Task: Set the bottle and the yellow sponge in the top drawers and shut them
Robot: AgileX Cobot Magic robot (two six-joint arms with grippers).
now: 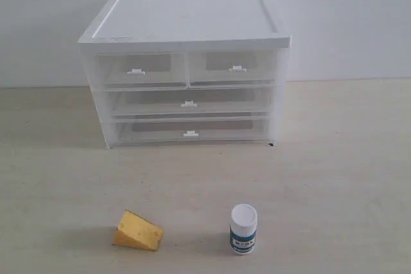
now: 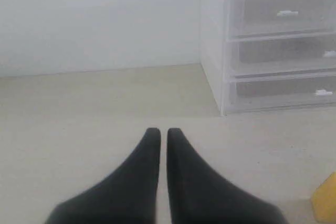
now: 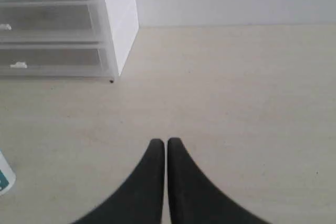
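Observation:
The white bottle with a round cap and teal label stands upright near the table's front edge. To its left lies the yellow sponge, a cheese-like wedge. Both top drawers, left and right, sit closed in the white-topped cabinet behind them. Neither arm shows in the exterior view. My left gripper is shut and holds nothing, over bare table, with an edge of the sponge off to one side. My right gripper is shut and holds nothing too; a bit of the bottle shows at the frame edge.
Two full-width drawers sit closed below the top pair. A pale wall stands behind the cabinet. Light wooden table stretches between the cabinet and the two objects, and out to both sides.

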